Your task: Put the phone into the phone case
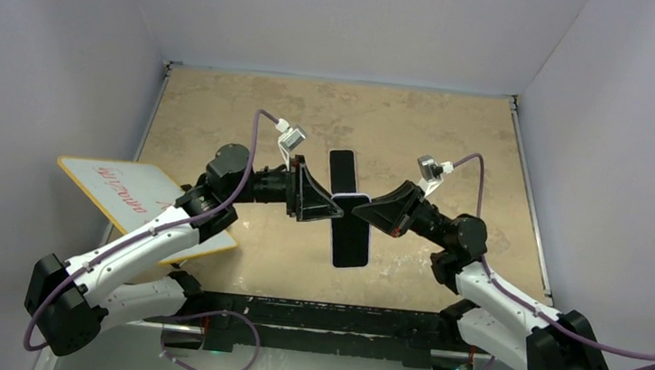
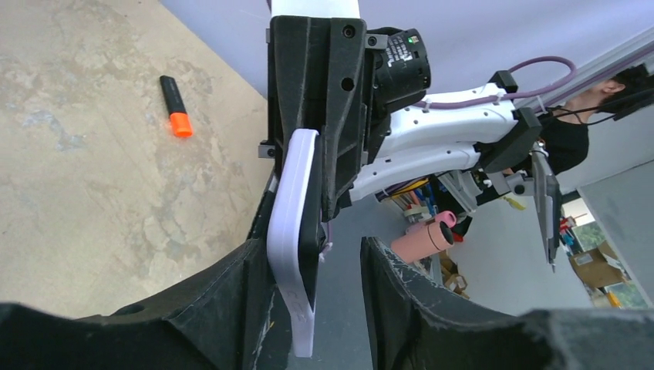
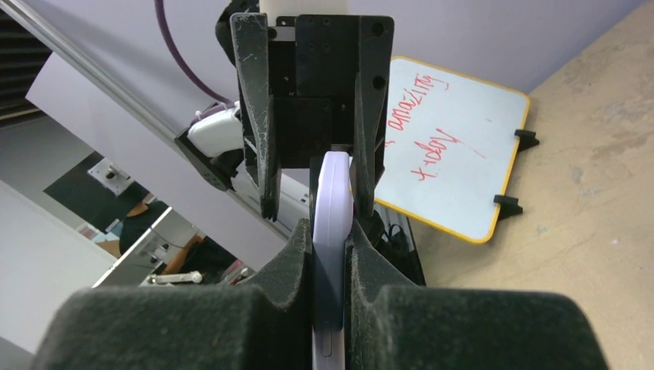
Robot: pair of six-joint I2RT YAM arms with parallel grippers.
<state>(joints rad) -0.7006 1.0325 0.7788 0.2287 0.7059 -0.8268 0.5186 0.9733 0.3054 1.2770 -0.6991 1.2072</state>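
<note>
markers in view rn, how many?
1. A black marker with an orange cap lies on the tan tabletop, off to one side. Only the left wrist camera shows it; others could be hidden from the cameras.

TEXT | whiteboard (image 3: 455, 154): two words in red handwriting are showing, the upper one reading "amazing", the lower one looking like "today" but unclear | motor label (image 2: 402, 48): small print is showing, too tiny to read
</note>
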